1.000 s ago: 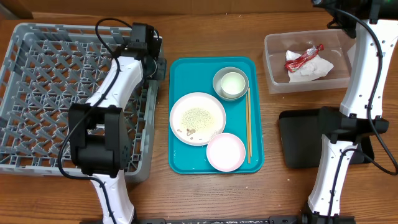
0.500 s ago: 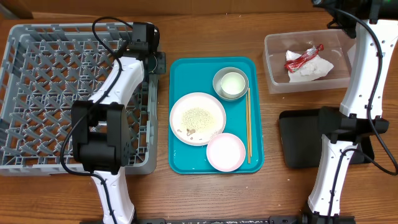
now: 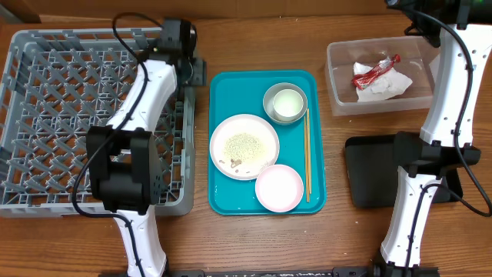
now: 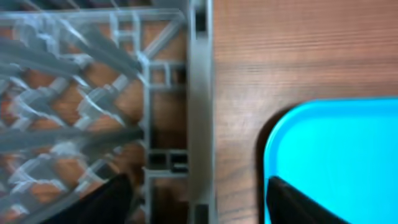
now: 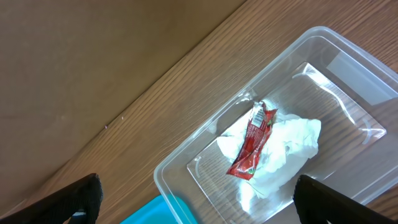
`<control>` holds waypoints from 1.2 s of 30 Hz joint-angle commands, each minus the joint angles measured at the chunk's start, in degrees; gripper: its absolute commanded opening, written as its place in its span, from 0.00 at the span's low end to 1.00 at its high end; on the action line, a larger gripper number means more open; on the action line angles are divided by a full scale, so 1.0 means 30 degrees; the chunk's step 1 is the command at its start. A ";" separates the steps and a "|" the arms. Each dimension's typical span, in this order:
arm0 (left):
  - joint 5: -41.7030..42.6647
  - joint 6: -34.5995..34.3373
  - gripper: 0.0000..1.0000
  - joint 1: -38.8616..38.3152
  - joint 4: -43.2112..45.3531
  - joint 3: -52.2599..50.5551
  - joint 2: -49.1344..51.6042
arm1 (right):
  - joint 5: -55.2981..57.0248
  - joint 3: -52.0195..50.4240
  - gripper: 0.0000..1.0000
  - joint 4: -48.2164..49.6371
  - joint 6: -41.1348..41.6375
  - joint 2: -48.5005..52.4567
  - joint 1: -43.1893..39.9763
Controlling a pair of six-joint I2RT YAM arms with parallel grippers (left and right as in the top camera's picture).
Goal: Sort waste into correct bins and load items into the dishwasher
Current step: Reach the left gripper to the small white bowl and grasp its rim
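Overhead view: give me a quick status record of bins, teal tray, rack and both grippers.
clear tub: napkin and red wrapper inside
black tray: no waste visible
teal tray: plate with crumbs, pale bowl, metal bowl holding white cup, chopsticks
dish rack: no dishes loaded
left gripper: open, astride rack wall beside teal tray
right gripper: open, above clear tub

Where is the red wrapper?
Overhead, the red wrapper lies on the napkin inside the clear tub, on the right, beyond the black tray.
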 commanded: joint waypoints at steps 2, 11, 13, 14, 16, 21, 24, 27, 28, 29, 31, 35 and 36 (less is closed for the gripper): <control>-0.1093 -0.0051 0.73 -0.0095 -0.1749 0.2943 -0.1333 | -0.0007 0.0240 1.00 0.0095 0.0095 -0.0408 -0.0058; 0.6317 -0.0787 0.79 -0.0313 -0.6535 0.5894 -0.3861 | -0.0007 0.0240 1.00 0.0095 0.0087 -0.0408 -0.0058; 1.0622 0.0933 0.77 -0.0656 -0.6747 0.5872 -0.3854 | -0.0007 0.0240 1.00 0.0087 0.0095 -0.0408 -0.0058; 1.2415 0.2062 0.79 -0.0984 -0.6870 0.5821 -0.3716 | -0.0007 0.0240 1.00 0.0095 0.0087 -0.0408 -0.0058; 1.3384 0.2914 0.80 -0.1843 -0.7125 0.5756 -0.3381 | -0.0007 0.0240 1.00 0.0087 0.0095 -0.0408 -0.0058; 1.0214 0.2914 0.59 -0.4415 -0.7468 0.5690 -0.1770 | -0.0007 0.0240 1.00 0.0095 0.0095 -0.0408 -0.0058; 0.7329 0.3330 0.56 -0.6105 -0.7635 0.5690 -0.0641 | -0.0007 0.0240 1.00 0.0087 0.0095 -0.0408 -0.0058; 0.4867 0.3876 0.56 -0.7584 -0.7563 0.5690 0.0029 | -0.0007 0.0240 1.00 0.0095 0.0087 -0.0408 -0.0058; 0.4364 0.4087 0.57 -0.7927 -0.7504 0.5690 0.0153 | -0.0007 0.0240 1.00 0.0087 0.0095 -0.0408 -0.0058; 0.3716 0.4371 0.58 -0.8393 -0.7359 0.5690 0.0240 | -0.0007 0.0240 1.00 0.0095 0.0095 -0.0408 -0.0058; 0.2936 0.4940 0.58 -0.9129 -0.6943 0.5690 0.0415 | -0.0007 0.0240 1.00 0.0095 0.0095 -0.0408 -0.0058; 0.2368 0.5559 0.61 -1.0105 -0.6375 0.5690 0.0831 | -0.0007 0.0240 1.00 0.0087 0.0095 -0.0408 -0.0058; 0.2404 0.5552 0.61 -1.0244 -0.6353 0.5690 0.0918 | -0.0007 0.0240 1.00 0.0095 0.0095 -0.0408 -0.0058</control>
